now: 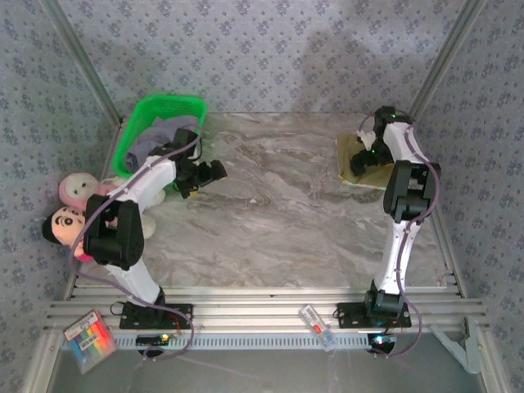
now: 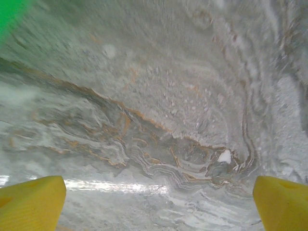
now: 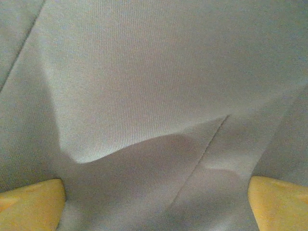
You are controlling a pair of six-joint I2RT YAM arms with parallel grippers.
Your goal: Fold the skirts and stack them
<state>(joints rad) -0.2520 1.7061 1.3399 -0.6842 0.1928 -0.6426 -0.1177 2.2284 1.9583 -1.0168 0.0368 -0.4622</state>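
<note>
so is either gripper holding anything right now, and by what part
Nothing is held. The left gripper is open over the table; the right gripper is open over the skirt, with no cloth pinched.

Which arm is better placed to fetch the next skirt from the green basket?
Left. The left claw hangs open over the bare table beside the green basket, where a grey skirt lies. The right claw, also open, is far off, low over the olive skirt.

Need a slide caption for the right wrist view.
Open right gripper close above the plain olive-khaki skirt, a fold crossing the cloth between its yellow fingertips.
</note>
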